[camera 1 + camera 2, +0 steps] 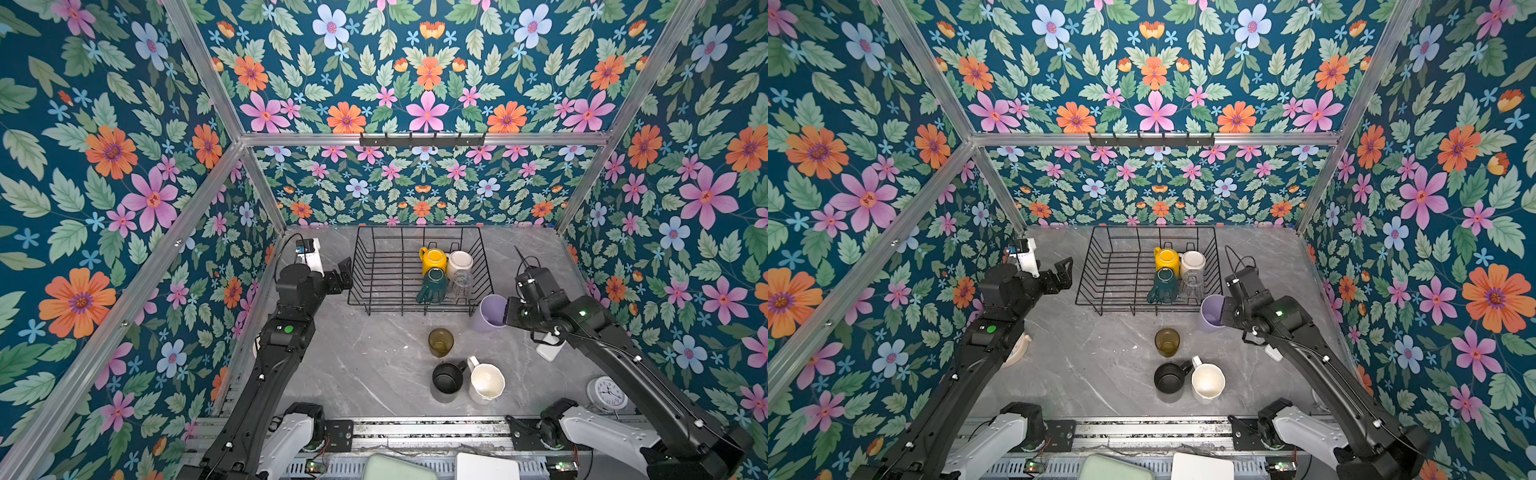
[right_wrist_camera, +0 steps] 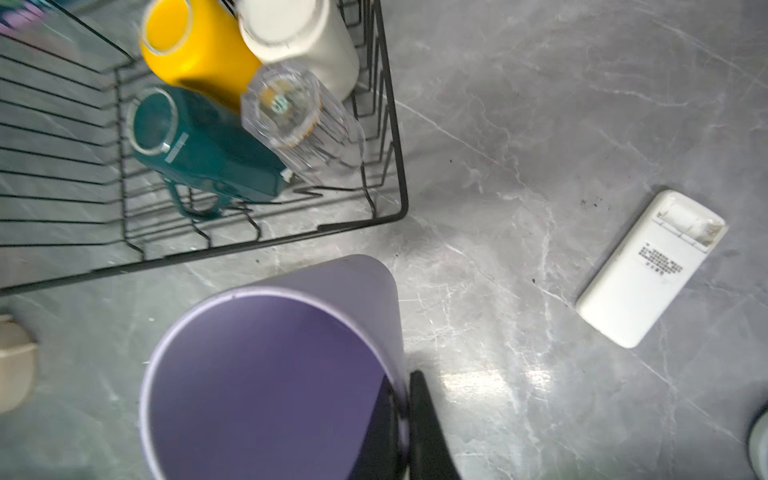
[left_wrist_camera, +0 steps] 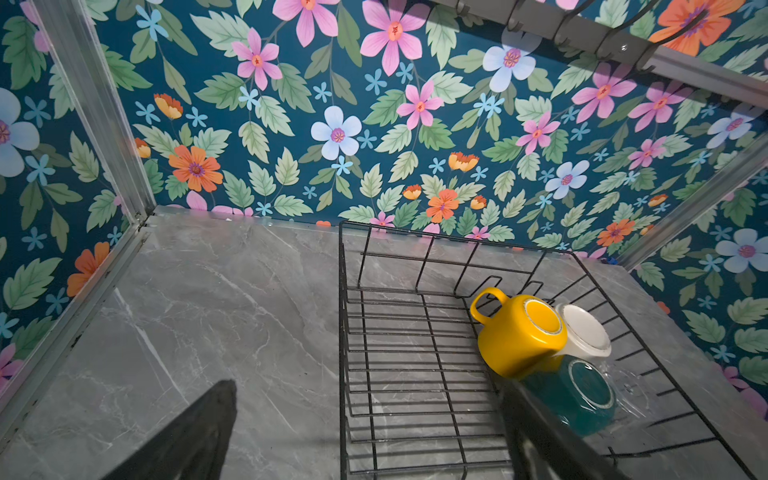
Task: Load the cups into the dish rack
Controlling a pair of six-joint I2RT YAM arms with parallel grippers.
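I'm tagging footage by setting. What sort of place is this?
Probably a robot test booth staged as a kitchen counter: floral wallpaper panels on an aluminium frame, two robot arms, and a dish rack holding cups on a marble-look tabletop.

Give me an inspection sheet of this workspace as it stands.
Surface: grey marble-look tabletop, a few dark specks.
Job's things: dish rack holds yellow mug, upturned white mug, dark-green mug and clear glass, all bottom up at its right end; amber glass, black mug and upright white mug stand on the table in front; lilac tumbler by the rack's near right corner.
Clutter: white remote face down, alarm clock, cream object half hidden under the left arm.
Grippers: left gripper open, empty, beside the rack's left wall; right gripper shut on the tumbler's rim.
Cables: black cable loop behind the right gripper.
Surroundings: floral walls, aluminium frame, black hook rail with nothing hung.
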